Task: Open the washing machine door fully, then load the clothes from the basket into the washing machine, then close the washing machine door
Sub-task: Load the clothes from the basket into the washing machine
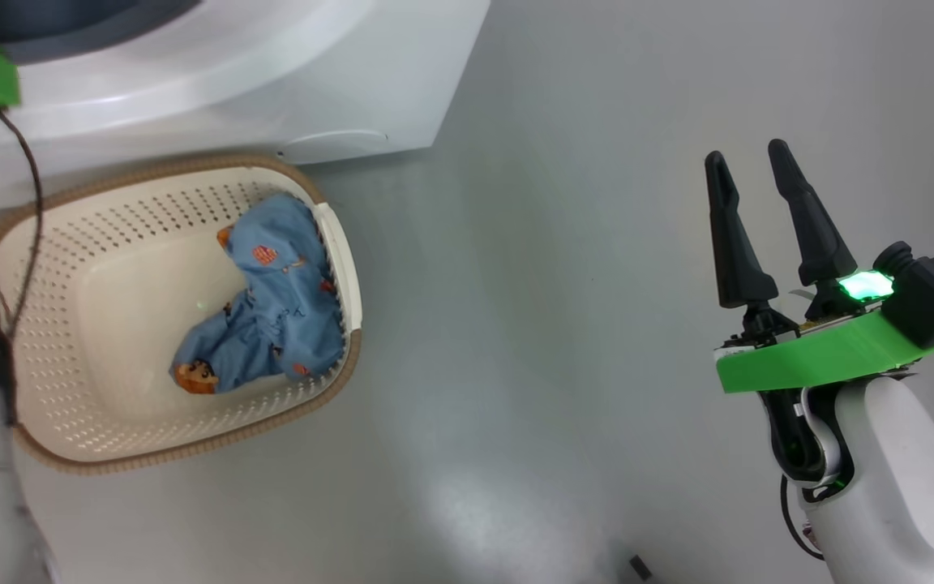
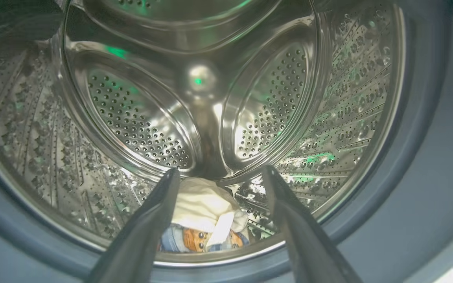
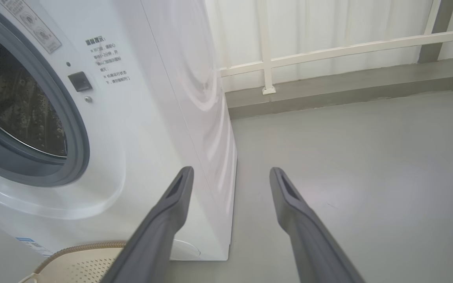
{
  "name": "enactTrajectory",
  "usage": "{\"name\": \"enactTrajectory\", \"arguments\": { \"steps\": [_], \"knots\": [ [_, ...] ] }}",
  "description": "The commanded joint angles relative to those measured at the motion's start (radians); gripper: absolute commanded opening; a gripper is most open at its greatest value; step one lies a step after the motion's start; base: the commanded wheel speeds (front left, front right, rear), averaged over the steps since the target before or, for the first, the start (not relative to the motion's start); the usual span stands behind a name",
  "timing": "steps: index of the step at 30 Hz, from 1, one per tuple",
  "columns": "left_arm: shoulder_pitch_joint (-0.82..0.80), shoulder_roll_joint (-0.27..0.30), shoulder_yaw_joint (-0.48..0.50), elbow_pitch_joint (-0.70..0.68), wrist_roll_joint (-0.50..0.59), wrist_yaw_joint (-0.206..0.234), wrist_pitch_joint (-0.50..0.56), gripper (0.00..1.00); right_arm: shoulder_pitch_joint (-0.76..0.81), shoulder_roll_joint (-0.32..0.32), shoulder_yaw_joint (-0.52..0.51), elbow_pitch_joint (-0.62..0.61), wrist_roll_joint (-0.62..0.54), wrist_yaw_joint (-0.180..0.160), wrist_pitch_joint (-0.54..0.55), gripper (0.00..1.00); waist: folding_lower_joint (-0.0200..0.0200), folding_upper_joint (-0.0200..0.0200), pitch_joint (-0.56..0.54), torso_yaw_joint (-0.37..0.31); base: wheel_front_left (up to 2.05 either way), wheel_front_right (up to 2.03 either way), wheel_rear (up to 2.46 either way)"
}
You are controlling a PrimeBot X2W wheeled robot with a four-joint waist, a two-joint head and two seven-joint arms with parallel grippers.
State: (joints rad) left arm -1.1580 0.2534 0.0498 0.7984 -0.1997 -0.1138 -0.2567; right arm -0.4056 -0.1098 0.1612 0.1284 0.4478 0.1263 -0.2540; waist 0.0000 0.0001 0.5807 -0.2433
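Camera placement
Head above the washing machine (image 1: 272,89) foot; right wrist before it, sharing the basket (image 1: 110,212); left wrist inside drum (image 2: 132,118)

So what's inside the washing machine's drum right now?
A bundle of clothing lies at the bottom of the drum: cream cloth over blue denim with an orange print. The fingers of the left gripper and the drum's lip hide its edges.

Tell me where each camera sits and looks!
Head view: on the head, looking down at the basket holding a blue garment and the washing machine; open right gripper shows.
Left wrist view: on the left wrist, facing into the drum at clothes; open left gripper shows.
Right wrist view: on the right wrist, facing the machine's corner and floor; right gripper shows.
Head and right wrist views share basket and machine.
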Motion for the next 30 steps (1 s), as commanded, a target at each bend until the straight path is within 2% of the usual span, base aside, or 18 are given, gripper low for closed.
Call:
{"name": "enactTrajectory", "arguments": {
  "steps": [1,15,30],
  "knots": [
    [0.055,0.027,0.028,-0.055,0.0,0.003,-0.005,1.0,0.016,-0.019,0.017,-0.019,-0.003,0.004,-0.008,1.0,0.0,-0.0001,-0.026,0.011,0.0,0.0,0.0],
    [0.357,-0.052,0.126,-0.247,0.027,-0.012,-0.005,1.0,0.056,-0.065,0.009,0.0,-0.002,0.004,-0.008,1.0,0.0,-0.0001,-0.13,0.053,0.0,0.0,0.0],
    [0.594,-0.116,0.138,-0.404,0.051,-0.016,-0.005,1.0,0.126,-0.101,-0.007,0.012,0.006,0.004,-0.008,1.0,0.0,-0.0001,-0.231,0.094,0.0,0.0,0.0]
  ]
}}
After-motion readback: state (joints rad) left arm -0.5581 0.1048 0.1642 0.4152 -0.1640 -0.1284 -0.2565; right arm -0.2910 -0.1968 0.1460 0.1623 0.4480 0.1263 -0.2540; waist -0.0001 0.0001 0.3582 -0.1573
